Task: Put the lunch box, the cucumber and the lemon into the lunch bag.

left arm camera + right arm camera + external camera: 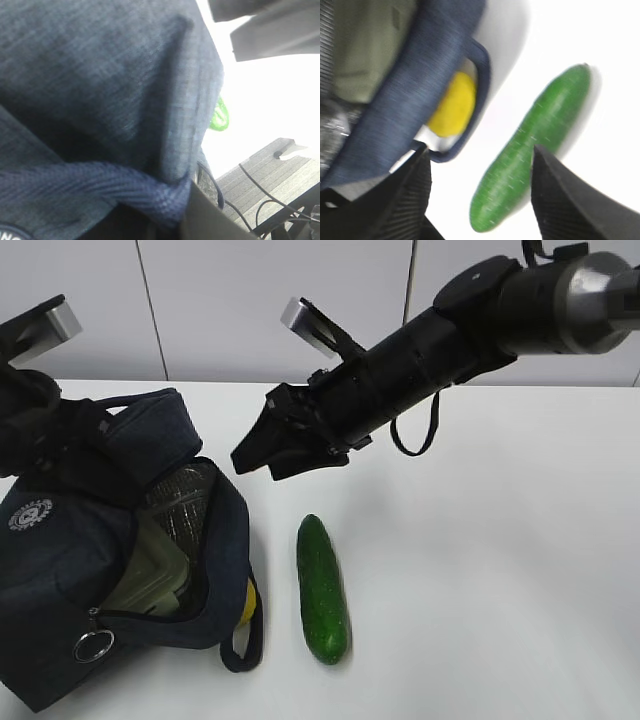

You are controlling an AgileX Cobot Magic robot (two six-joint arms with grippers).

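The dark navy lunch bag (60, 570) lies open at the left, and the lunch box (150, 575) with its sage-green lid rests inside it. My left gripper (165, 220) is shut on the bag's woven handle (100, 185), holding the flap up. The yellow lemon (246, 602) lies on the table against the bag's outer wall, partly hidden behind a handle loop (482, 65). To its right the green cucumber (322, 590) lies lengthwise on the table. My right gripper (255, 465) hangs open above the table beyond the cucumber's far end, holding nothing. In the right wrist view the right gripper (480, 200) frames the cucumber (535, 145) beside the lemon (452, 105).
The white table (500, 570) spreads to the right of the cucumber. A metal ring pull (92, 645) hangs at the bag's front, and a round white logo (30, 515) marks its side. A white panelled wall (220, 300) stands behind the table.
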